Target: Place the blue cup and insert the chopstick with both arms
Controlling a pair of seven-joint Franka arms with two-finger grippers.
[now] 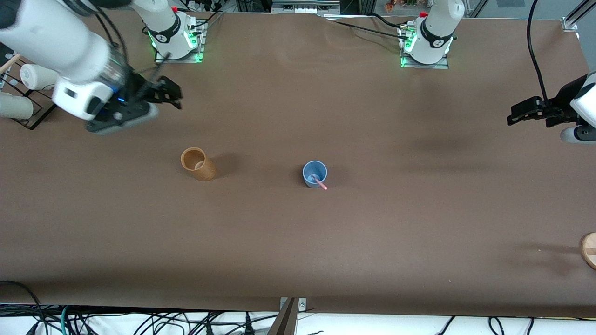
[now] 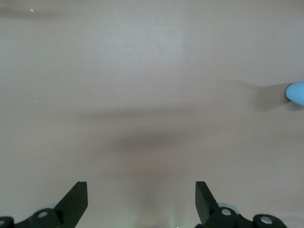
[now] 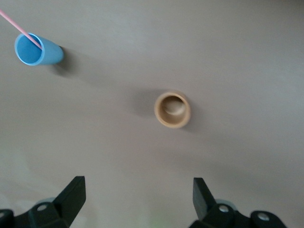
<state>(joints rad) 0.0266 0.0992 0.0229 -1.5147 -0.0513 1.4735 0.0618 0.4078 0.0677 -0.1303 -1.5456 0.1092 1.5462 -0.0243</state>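
Observation:
The blue cup (image 1: 314, 173) stands upright near the middle of the table. The pinkish-red chopstick (image 1: 320, 183) leans inside it, its tip sticking out over the rim. Both also show in the right wrist view, the cup (image 3: 37, 50) and the chopstick (image 3: 19, 27). An edge of the cup shows in the left wrist view (image 2: 296, 93). My right gripper (image 1: 170, 95) is open and empty, raised above the table at the right arm's end. My left gripper (image 1: 518, 114) is open and empty, raised above the table at the left arm's end.
A taller tan-brown cup (image 1: 198, 163) stands upright beside the blue cup, toward the right arm's end; it also shows in the right wrist view (image 3: 173, 109). A rack with white cylinders (image 1: 25, 88) sits at the right arm's table edge. A round wooden piece (image 1: 589, 250) lies at the left arm's edge.

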